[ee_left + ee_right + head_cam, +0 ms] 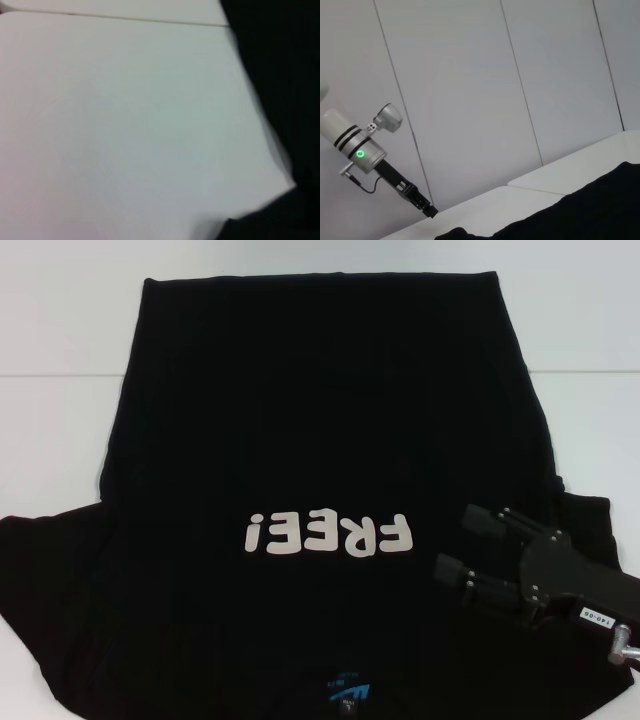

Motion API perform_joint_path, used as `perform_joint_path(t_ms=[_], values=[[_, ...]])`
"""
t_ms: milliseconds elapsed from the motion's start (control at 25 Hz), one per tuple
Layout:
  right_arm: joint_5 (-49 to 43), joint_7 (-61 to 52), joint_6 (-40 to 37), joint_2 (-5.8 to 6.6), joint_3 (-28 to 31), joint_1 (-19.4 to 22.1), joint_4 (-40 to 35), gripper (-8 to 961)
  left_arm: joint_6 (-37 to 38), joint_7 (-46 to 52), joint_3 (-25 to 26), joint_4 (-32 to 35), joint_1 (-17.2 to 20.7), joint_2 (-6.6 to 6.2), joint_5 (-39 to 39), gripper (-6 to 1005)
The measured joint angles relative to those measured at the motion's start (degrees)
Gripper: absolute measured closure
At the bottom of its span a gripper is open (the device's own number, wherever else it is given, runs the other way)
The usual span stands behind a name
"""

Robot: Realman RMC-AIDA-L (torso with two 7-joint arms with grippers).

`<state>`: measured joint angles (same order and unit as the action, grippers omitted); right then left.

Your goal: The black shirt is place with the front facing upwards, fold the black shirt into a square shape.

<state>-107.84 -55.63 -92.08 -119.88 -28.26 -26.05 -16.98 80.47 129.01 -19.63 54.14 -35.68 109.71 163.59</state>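
While it lies flat on the white desk (pixel 60 330), the one black shirt (pixel 320 410) shows "FREE!" in white, upside down, plus a blue neck label. Right tool (pixel 468 545) hovers over a sleeve, fingers apart. Left tool (pixel 427 209) moves low over the desk; can't tell its fingers.

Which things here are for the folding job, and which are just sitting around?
For the job:
black shirt, lying flat, letters up
right claw, open above the shirt's right side
left claw, over the table, left of the shirt

Just there:
white table
grey wall panels
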Motion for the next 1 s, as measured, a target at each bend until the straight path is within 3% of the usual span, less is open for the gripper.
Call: perform_joint_path(t_ms=[720,1000], values=[[0.0,0.0,-0.2,-0.07,0.1,0.2,0.3,57,-9.6,4.0,-7.5,-4.0,0.5,0.55,0.2,479],[0.0,0.0,-0.1,-0.09,0.1,-0.1,0.7,57,-11.9,3.7,-8.1,-6.7,0.8,0.25,0.2,480]])
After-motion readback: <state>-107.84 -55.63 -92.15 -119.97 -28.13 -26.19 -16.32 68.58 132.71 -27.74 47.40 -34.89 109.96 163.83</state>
